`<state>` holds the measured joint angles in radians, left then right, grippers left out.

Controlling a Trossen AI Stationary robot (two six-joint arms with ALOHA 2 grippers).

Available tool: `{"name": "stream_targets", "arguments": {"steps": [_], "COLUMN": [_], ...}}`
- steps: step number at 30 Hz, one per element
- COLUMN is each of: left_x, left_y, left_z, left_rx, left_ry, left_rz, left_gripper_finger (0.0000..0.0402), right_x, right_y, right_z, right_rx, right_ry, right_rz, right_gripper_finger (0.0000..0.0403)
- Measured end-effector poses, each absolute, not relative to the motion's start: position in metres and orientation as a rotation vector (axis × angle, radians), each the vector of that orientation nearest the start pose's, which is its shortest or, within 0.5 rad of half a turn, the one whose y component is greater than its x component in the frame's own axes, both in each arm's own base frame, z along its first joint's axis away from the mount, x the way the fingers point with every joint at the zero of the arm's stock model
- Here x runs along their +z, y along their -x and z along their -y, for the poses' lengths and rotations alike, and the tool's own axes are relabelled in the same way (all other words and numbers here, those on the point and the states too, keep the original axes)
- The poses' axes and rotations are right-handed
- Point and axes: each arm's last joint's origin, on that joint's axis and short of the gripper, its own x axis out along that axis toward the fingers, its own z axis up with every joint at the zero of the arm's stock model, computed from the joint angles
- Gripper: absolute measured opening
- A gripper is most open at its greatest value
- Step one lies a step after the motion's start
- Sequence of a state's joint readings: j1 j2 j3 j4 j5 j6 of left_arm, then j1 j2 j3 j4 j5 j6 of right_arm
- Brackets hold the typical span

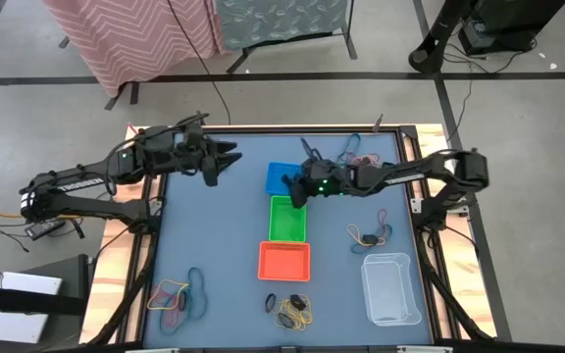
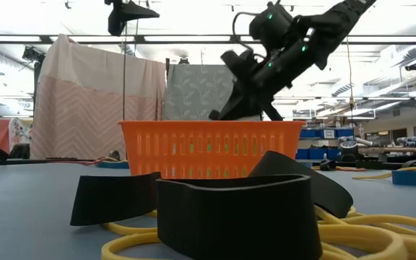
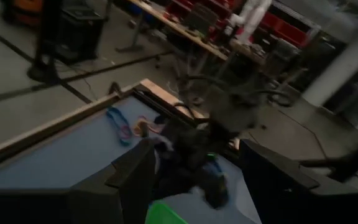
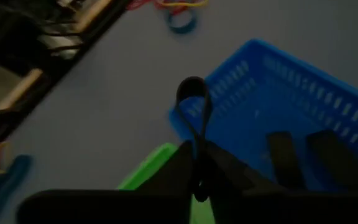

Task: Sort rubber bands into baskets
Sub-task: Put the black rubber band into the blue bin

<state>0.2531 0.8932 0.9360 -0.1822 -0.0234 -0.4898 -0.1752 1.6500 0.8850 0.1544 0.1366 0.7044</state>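
— Where's the band now?
— The right gripper (image 4: 197, 177) is clenched on a black rubber band (image 4: 193, 109), hanging over the blue basket's (image 4: 303, 93) near-left corner.
— Best move?
— I'd carry it farther over the basket before releasing. The left gripper (image 1: 226, 160) waits, spread wide, far left.

Three small rectangular plastic baskets in column at table centre – blue basket (image 1: 281, 176) at 12 o'clock, green basket (image 1: 287, 219) middle, orange basket (image 1: 284, 261) at 6 o'clock. Two black strips lie in blue one. Larger clear plastic tub (image 1: 391, 287) at 4 o'clock. Thin black rubber band loop (image 4: 195, 118) hangs pinched above blue basket corner – other coloured bands scattered in loose piles.
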Motion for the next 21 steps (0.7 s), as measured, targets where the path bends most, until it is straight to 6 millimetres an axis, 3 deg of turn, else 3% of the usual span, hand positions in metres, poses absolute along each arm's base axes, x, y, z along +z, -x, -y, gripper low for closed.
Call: {"name": "stream_targets", "arguments": {"steps": [4, 8, 13, 17, 21], "left_x": [0.367, 0.368, 0.368, 0.368, 0.368], "left_y": [-0.186, -0.185, -0.186, -0.186, -0.186], "left_z": [-0.047, -0.046, -0.047, -0.047, -0.047], "left_rx": [0.232, 0.228, 0.228, 0.227, 0.227], "left_ry": [0.501, 0.496, 0.494, 0.493, 0.493], "left_rz": [-0.075, -0.072, -0.074, -0.072, -0.074], "left_gripper_finger": [0.0232, 0.0232, 0.0232, 0.0232, 0.0232], "right_x": [0.178, 0.187, 0.186, 0.182, 0.189], "right_y": [-0.333, -0.33, -0.329, -0.327, -0.328], "right_z": [0.068, 0.072, 0.075, 0.074, 0.074], "right_rx": [-0.548, -0.575, -0.512, -0.521, -0.483], "right_ry": [-0.625, -0.567, -0.605, -0.602, -0.644], "right_rz": [-0.494, -0.467, -0.502, -0.542, -0.497], "right_gripper_finger": [0.0125, 0.0198, 0.0271, 0.0302, 0.0307]}}
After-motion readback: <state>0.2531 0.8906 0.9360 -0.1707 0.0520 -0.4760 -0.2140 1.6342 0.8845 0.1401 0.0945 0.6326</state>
